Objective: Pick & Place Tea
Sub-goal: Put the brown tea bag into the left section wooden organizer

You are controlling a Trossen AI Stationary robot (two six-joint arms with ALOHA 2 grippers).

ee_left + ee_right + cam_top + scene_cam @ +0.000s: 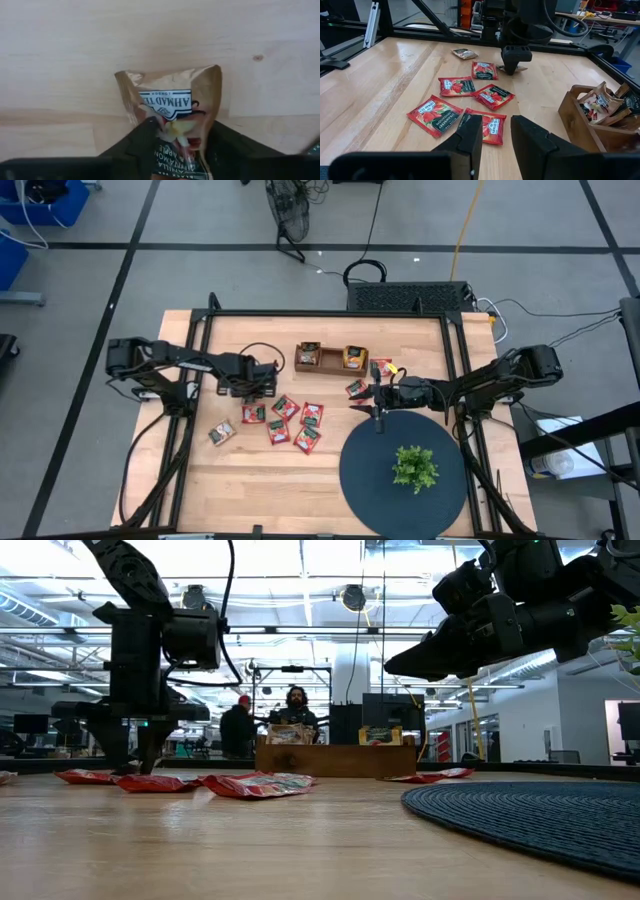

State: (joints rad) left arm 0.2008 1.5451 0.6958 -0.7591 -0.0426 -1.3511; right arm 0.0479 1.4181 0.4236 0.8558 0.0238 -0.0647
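Observation:
Several red tea sachets (285,406) (457,86) lie flat on the wooden table left of centre. A paler one (221,433) lies apart, nearer the left edge. My left gripper (250,388) (180,132) points down at the far edge of this group, closing on a brown-gold sachet (170,90) (522,69). My right gripper (374,400) (496,135) hangs level above the table right of centre. It faces the sachets, open, with nothing between its fingers. Two more red sachets (357,388) lie beside it. My left gripper has the brown-gold sachet between its two fingers (142,142), across the sachet's width at its near end (167,125). The fingers come from above, pointing down. The foil bows up between them, and the sachet's far end (170,75) lies on the table.
A brown wooden tray (330,358) (575,107) with sachets in its compartments stands at the table's far middle. A round dark mat (370,480) with a small green plant (414,467) fills the near right. People (295,705) stand beyond the table's far edge.

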